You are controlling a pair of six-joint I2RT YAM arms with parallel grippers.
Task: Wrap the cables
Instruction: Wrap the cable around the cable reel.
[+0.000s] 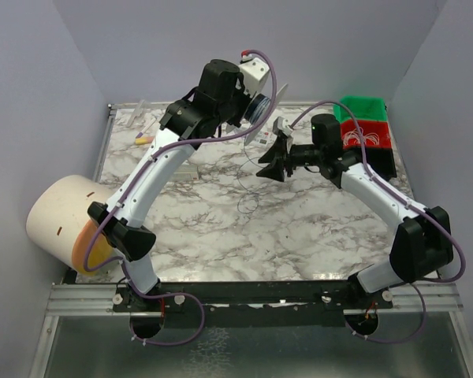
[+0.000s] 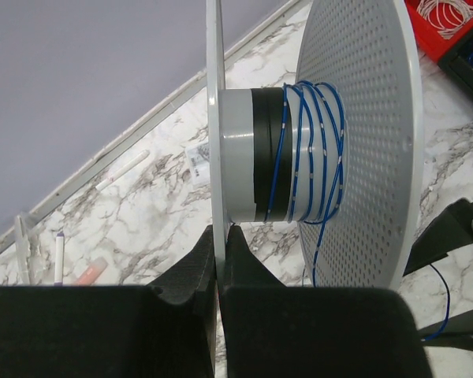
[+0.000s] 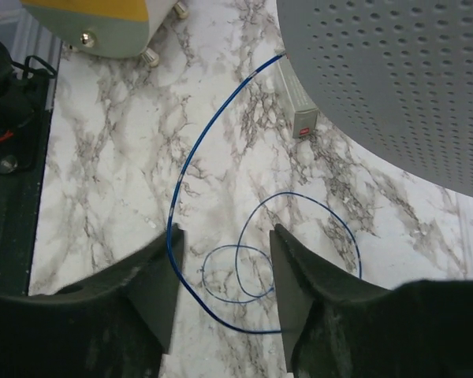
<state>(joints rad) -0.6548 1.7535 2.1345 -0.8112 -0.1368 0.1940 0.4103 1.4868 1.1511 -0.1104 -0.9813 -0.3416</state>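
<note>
The cable is a thin blue wire. Several turns of it are wound on a grey spool [image 2: 240,157] with perforated flanges, beside a black band. My left gripper [image 2: 218,236] is shut on the spool's thin flange [image 2: 214,94] and holds the spool above the table's back [image 1: 260,106]. The loose end hangs down and lies in loops on the marble [image 3: 233,246], and it shows faintly in the top view [image 1: 248,197]. My right gripper [image 3: 227,228] is open above those loops, with the wire between its fingers. It sits right of the spool [image 1: 272,161].
A red and green bin [image 1: 365,126] with white cables stands at the back right. A cream cylinder [image 1: 63,220] lies at the left edge. Pens [image 2: 59,256] lie at the back left. A small grey box [image 3: 296,102] lies under the spool's big flange [image 3: 394,79].
</note>
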